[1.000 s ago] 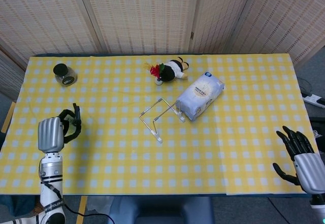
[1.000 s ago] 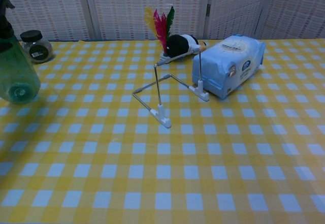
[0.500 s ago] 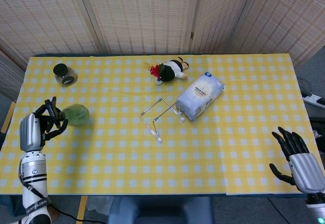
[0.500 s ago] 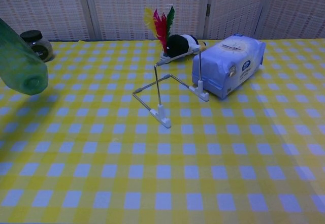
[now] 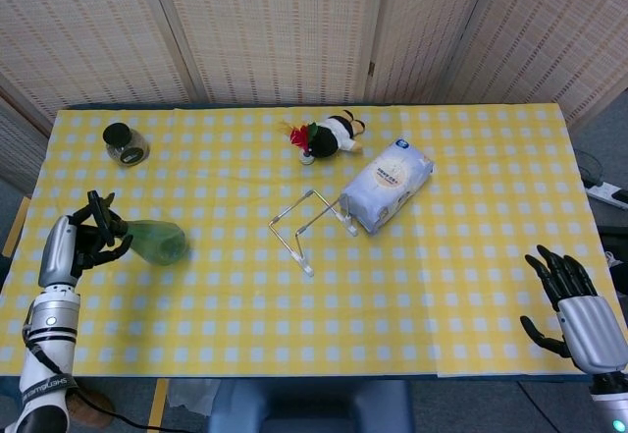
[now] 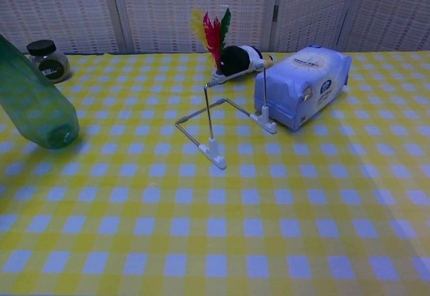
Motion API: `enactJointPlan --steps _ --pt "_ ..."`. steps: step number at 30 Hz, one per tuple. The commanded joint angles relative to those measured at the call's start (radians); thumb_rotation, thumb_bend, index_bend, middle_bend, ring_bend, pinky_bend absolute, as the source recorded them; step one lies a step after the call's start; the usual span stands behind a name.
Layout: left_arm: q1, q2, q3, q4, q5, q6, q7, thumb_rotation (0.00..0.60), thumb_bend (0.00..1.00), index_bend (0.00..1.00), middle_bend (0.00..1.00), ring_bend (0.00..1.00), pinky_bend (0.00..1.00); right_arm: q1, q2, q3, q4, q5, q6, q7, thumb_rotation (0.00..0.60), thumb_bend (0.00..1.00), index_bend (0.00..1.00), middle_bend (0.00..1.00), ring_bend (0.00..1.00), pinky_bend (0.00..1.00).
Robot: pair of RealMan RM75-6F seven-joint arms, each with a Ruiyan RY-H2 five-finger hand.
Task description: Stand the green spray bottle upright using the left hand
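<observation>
- Worktop [image 5: 471, 286]: yellow check cloth.
- Wipes pack [image 5: 387, 184] right of centre, wire stand [image 5: 307, 226] just beside it on its left.
- Bottle [image 5: 154, 242]: green, tilted, base toward centre, neck end at my left hand [image 5: 71, 246]. Near the left edge.
- Left fingers [image 5: 101, 225] curled around the neck end, holding it.
- Right hand [image 5: 581, 310] over the worktop's right corner, fingers apart, holding nothing.
- Feather toy [image 5: 328, 135] and jar [image 5: 125, 143] along the far side.
</observation>
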State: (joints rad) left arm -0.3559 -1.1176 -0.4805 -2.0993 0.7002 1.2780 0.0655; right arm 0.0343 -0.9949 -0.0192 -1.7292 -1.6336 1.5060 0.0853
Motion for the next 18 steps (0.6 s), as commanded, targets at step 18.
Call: enactJointPlan --steps 18 --pt "-0.064 0.065 -0.001 0.058 -0.127 -0.102 -0.067 0.6 0.74 0.62 1.0 1.0 1.0 0.004 -0.004 0.001 -0.002 0.003 -0.008 -0.015 0.6 0.35 0.0 0.0 0.0 0.0"
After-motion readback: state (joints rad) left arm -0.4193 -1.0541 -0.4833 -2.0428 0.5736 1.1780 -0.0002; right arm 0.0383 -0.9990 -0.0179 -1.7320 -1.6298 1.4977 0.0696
